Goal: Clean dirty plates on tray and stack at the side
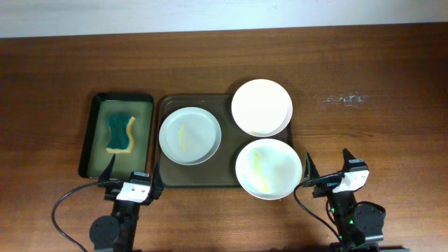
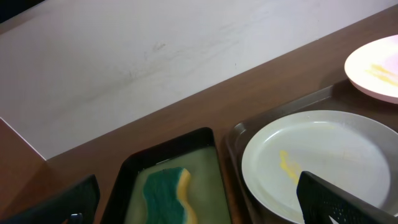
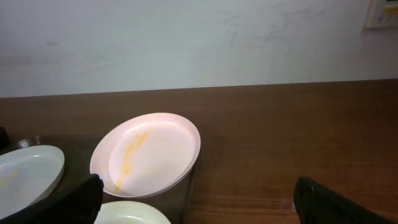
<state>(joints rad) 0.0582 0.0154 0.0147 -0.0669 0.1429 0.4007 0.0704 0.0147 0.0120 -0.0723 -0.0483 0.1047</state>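
Note:
Three white plates lie on the dark brown tray (image 1: 171,179). The left plate (image 1: 190,135) has a yellow smear and also shows in the left wrist view (image 2: 323,158). The far right plate (image 1: 262,107) overhangs the tray's rim; the right wrist view (image 3: 149,154) shows a yellow streak on it. The near right plate (image 1: 269,168) has a yellow smear and overhangs the tray's front right corner. My left gripper (image 1: 131,183) is open and empty at the table's front edge, near the tray's left corner. My right gripper (image 1: 329,175) is open and empty, right of the near plate.
A smaller black tray (image 1: 94,136) with a greenish inside stands left of the brown tray and holds a green and yellow sponge (image 1: 121,133), also in the left wrist view (image 2: 165,196). Bare wooden table (image 1: 378,133) lies right of the plates.

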